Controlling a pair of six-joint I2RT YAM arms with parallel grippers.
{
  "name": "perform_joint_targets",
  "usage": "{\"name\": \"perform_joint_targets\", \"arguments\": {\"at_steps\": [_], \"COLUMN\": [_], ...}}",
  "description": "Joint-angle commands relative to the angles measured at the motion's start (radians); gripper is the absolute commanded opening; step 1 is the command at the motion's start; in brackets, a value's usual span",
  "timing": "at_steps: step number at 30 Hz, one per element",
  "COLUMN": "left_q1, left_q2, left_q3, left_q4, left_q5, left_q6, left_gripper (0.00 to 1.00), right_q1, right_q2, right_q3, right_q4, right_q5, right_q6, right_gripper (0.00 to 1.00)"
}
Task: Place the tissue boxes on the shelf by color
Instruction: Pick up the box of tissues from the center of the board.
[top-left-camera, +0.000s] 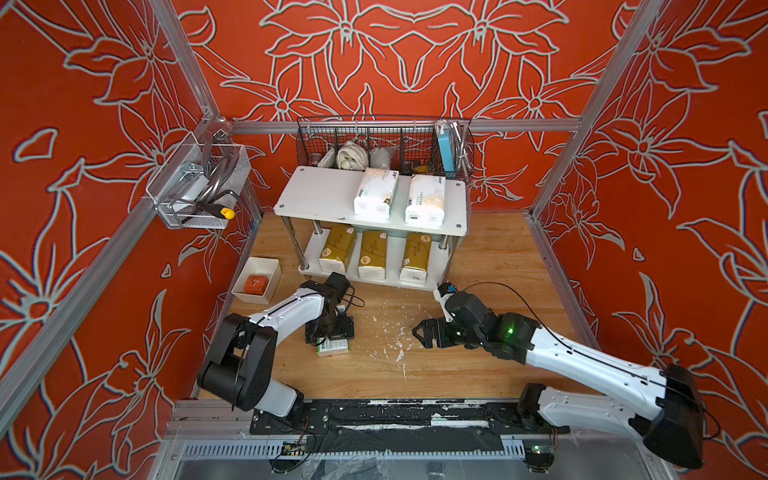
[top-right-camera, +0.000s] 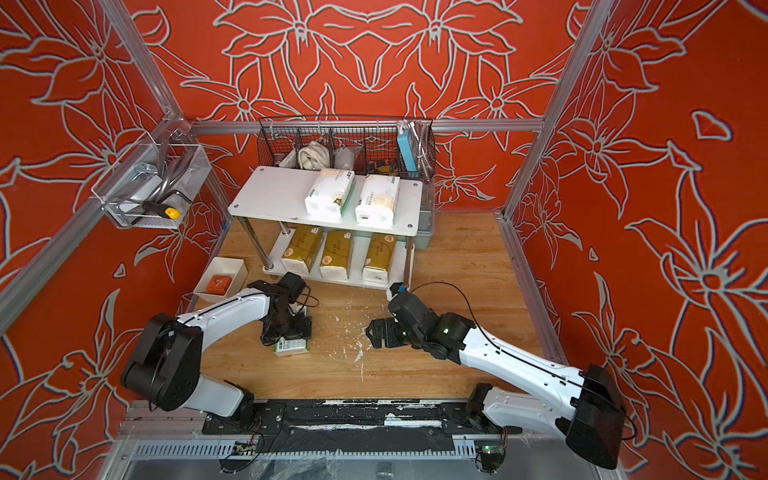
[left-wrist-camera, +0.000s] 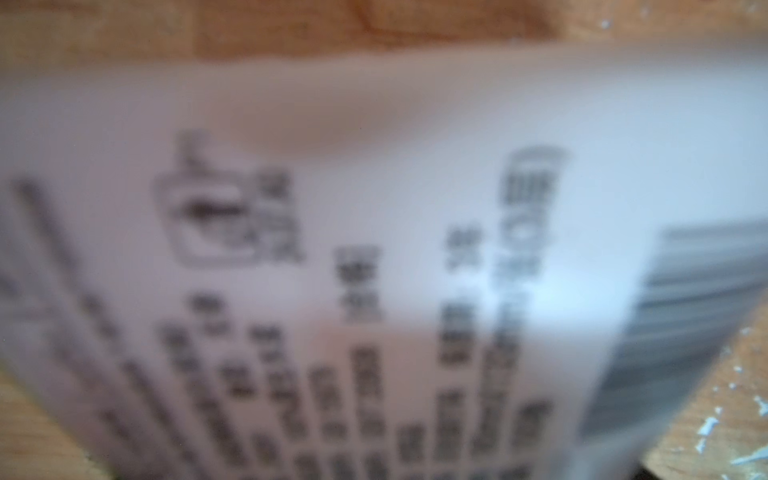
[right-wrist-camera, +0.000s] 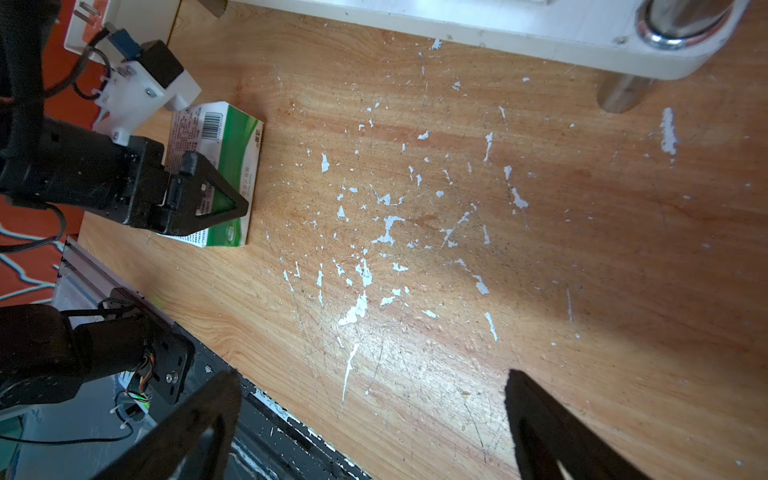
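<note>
One white tissue box (top-left-camera: 332, 348) with green print lies flat on the wooden table, and it fills the blurred left wrist view (left-wrist-camera: 374, 208). My left gripper (top-left-camera: 330, 334) reaches down over it with the jaws astride it. In the right wrist view one finger (right-wrist-camera: 208, 195) lies against the box's side (right-wrist-camera: 237, 158). My right gripper (top-left-camera: 419, 332) hovers open and empty to the right (right-wrist-camera: 372, 376). The shelf (top-left-camera: 316, 191) carries two white tissue boxes (top-left-camera: 376, 191) (top-left-camera: 426, 199) on its top board. Three gold ones (top-left-camera: 338, 249) (top-left-camera: 372, 254) (top-left-camera: 415, 256) sit on the lower board.
A small white tray (top-left-camera: 274, 278) with an orange block stands left of the shelf. A black wire basket (top-left-camera: 386, 145) hangs on the back wall and a clear bin (top-left-camera: 199, 187) on the left wall. A grey bin (top-right-camera: 426, 224) sits behind the shelf's right end.
</note>
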Motion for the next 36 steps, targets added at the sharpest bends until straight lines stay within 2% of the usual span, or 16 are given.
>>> {"name": "perform_joint_targets", "arguments": {"at_steps": [1, 4, 8, 11, 14, 18, 22, 28, 36], "left_q1": [-0.023, -0.029, -0.030, -0.030, -0.029, -0.029, -0.029, -0.029, -0.031], "left_q2": [-0.041, -0.126, -0.317, -0.495, -0.650, -0.774, -0.808, -0.775, -0.745], "left_q3": [0.018, 0.020, 0.010, -0.014, -0.061, -0.130, -0.178, -0.167, -0.099], "left_q4": [-0.003, -0.016, 0.001, 0.078, 0.221, 0.455, 0.694, 0.933, 0.972], "left_q5": [0.045, 0.115, 0.282, 0.465, 0.642, 0.780, 0.859, 0.937, 0.969], "left_q6": [-0.011, -0.012, -0.016, -0.051, -0.152, -0.338, -0.517, -0.692, -0.738], "left_gripper": [0.77, 0.70, 0.70, 0.74, 0.76, 0.78, 0.78, 0.81, 0.84], "right_q1": [-0.010, -0.017, -0.033, -0.059, -0.094, -0.139, -0.192, -0.237, -0.243], "right_q2": [-0.035, -0.066, -0.122, -0.169, -0.212, -0.252, -0.260, -0.191, -0.058], "right_q3": [-0.011, -0.028, -0.063, -0.097, -0.123, -0.126, -0.123, -0.083, 0.008], "right_q4": [0.001, 0.014, 0.065, 0.141, 0.237, 0.381, 0.593, 0.869, 1.019], "right_q5": [-0.021, -0.046, -0.110, -0.201, -0.302, -0.430, -0.540, -0.662, -0.736], "right_q6": [-0.011, -0.010, 0.007, 0.043, 0.096, 0.183, 0.300, 0.426, 0.477], "right_gripper": [0.99, 0.99, 0.99, 0.99, 0.99, 0.99, 0.99, 0.99, 0.99]}}
